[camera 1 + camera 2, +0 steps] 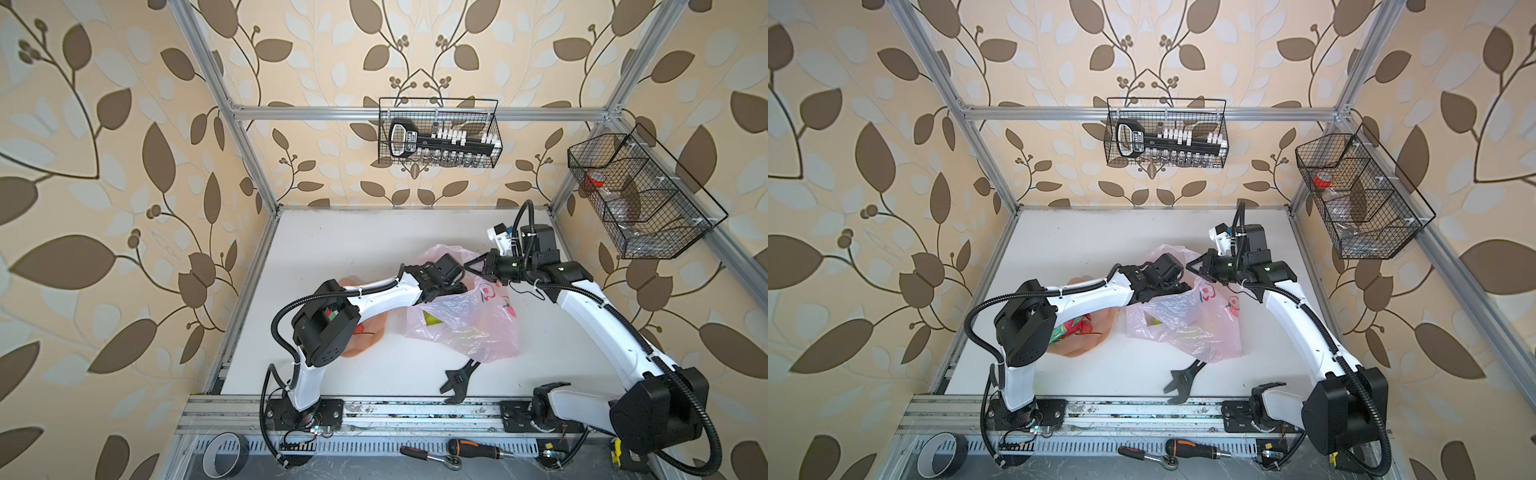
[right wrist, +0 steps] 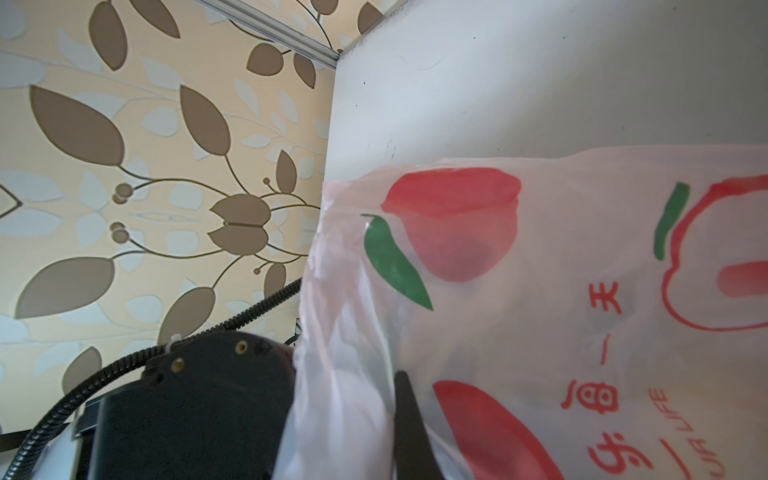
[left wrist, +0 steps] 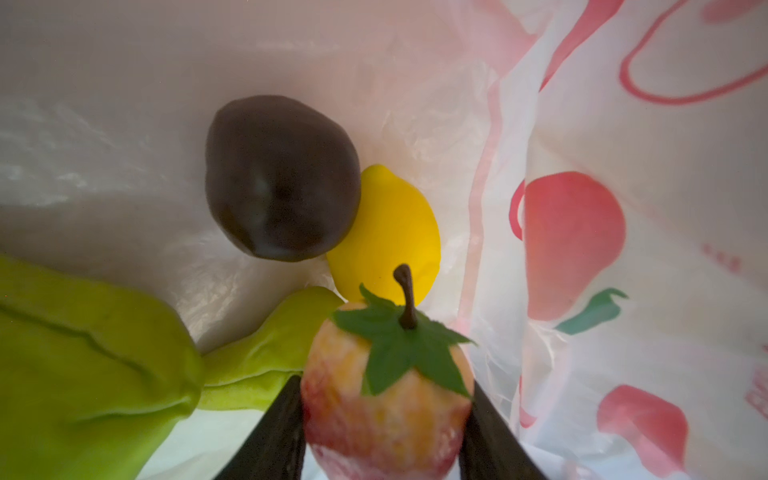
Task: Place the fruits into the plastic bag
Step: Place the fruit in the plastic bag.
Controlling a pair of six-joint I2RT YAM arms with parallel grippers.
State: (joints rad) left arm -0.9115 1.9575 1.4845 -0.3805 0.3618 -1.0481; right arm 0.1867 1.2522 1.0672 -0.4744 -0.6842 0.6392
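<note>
**Left tool inside the bag with a fruit, right tool pinching the film**

The plastic bag (image 1: pixel 465 328) lies crumpled at the centre of the white bench (image 1: pixel 365 245) in both top views. Its mouth is raised toward the upper middle of the frame, where the two arms meet.

In the left wrist view, the left tool (image 3: pixel 384 384) is inside the bag. It grips a pink-and-yellow fruit (image 3: pixel 386 419) with a green leaf cap and a brown stem. One black finger (image 3: pixel 270 432) presses each side of the fruit.

Three fruits lie on the bag's film beyond it:
- a dark purple fruit (image 3: pixel 282 178) up and left of the centre of the frame
- a lemon (image 3: pixel 395 237) touching the dark fruit's right side
- a green piece (image 3: pixel 95 353) filling the lower left

The right tool (image 1: pixel 471 266) is pressed together at the bag's upper edge. In the right wrist view, gathered film sits against its one visible finger (image 2: pixel 409 419), so it appears to be pinching the bag. The pinch itself is not clear.

Left of the bag, a peach plate (image 1: pixel 1088 349) is partly hidden under the left arm's elbow. It holds red and green fruits (image 1: pixel 1077 326); which kinds they are cannot be told from here.

A black wrench (image 1: pixel 459 380) lies on the bench just below the bag's lower corner.
</note>
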